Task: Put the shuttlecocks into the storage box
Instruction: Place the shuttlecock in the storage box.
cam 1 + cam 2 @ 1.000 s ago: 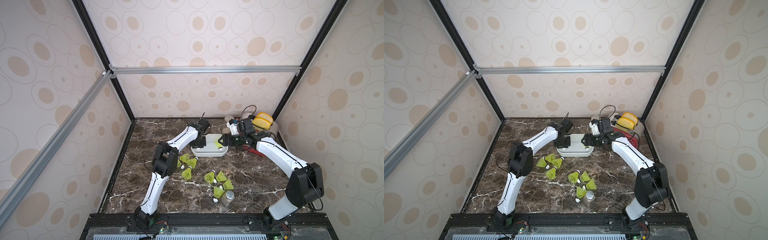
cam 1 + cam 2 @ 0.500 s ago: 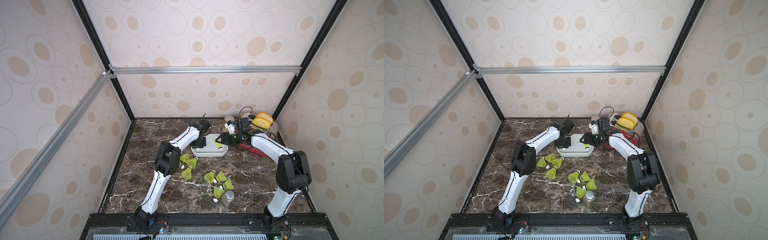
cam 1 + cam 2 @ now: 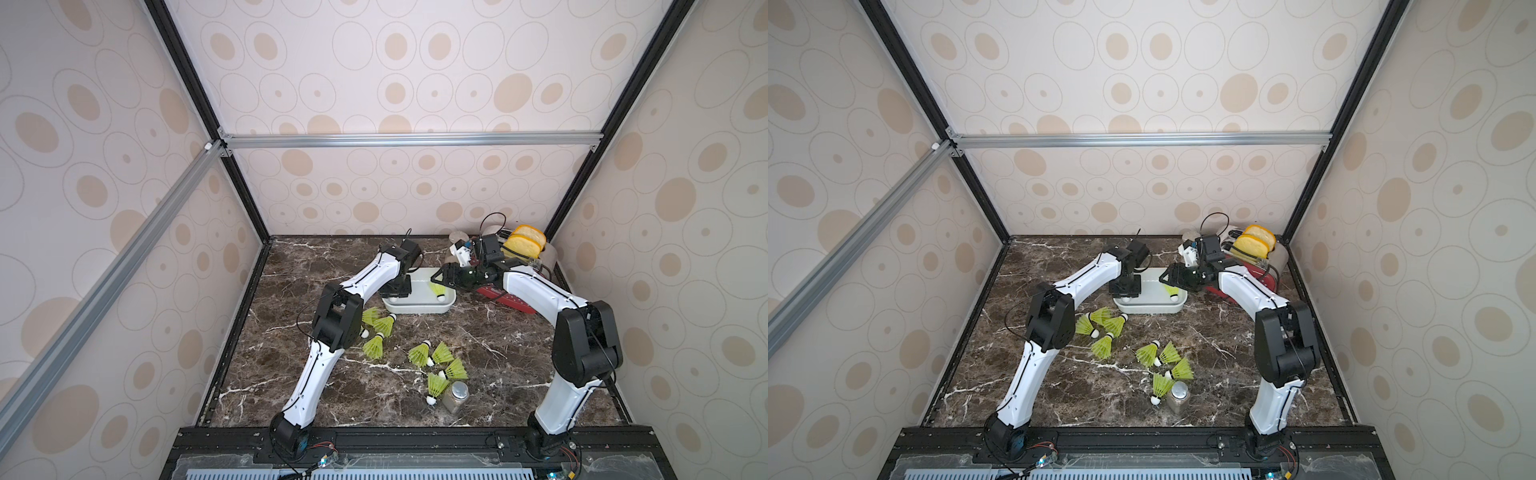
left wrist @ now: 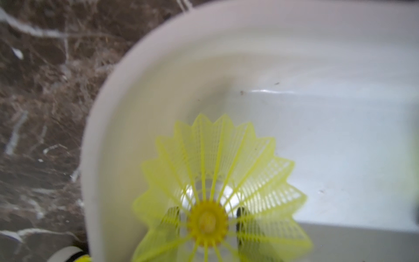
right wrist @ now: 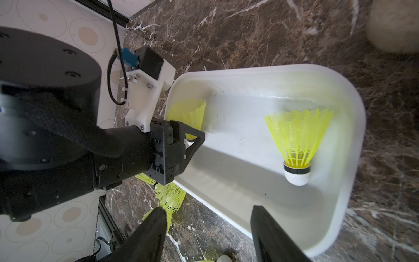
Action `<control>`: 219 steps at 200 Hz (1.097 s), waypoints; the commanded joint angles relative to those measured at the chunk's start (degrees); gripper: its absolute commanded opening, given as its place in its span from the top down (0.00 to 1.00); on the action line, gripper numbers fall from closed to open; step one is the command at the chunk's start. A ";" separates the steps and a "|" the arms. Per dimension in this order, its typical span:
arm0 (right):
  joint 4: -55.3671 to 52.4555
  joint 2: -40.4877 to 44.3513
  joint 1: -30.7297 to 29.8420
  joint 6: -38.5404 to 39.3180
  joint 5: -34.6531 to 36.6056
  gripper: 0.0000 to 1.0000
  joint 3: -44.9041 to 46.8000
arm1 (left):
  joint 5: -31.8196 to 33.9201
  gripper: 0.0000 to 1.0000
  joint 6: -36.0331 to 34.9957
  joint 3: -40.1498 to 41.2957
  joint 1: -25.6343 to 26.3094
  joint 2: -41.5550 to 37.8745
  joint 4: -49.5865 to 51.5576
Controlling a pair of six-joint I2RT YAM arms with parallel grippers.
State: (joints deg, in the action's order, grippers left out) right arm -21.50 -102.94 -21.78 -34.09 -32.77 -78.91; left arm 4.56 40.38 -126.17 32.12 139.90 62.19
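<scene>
Inside the storage box [image 3: 415, 309], a shuttlecock [image 3: 436, 288] lies, tip apparently frontward

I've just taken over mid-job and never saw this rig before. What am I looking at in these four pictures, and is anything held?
Two white robot arms stand at the near edge of a marble table, each ending in a two-fingered gripper. The two wide pictures come from one camera head above, showing the whole scene; the two close-ups come from cameras on the arms' wrists. The left gripper hangs over one end of the white storage box with a yellow-green shuttlecock between its fingers; whether it grips it, I cannot tell. The right gripper is open and empty at the other end, where a second shuttlecock lies inside. More loose shuttlecocks lie on the table near a small jar.
</scene>
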 commanded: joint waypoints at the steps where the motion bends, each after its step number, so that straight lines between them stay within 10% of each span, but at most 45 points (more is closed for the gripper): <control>1: -0.57 -0.86 0.16 -0.10 -0.60 0.35 -1.57 | 1.33 0.52 0.07 -2.14 -0.39 1.34 2.40; 219: -3.70 3.55 -0.24 2.20 2.73 0.35 -2.02 | 0.01 0.42 3.34 -0.23 -0.48 -8.88 1.06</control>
State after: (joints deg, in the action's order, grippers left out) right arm -23.46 -102.21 -21.82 -33.47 -31.11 -80.01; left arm 4.45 42.44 -126.67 31.90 134.43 62.63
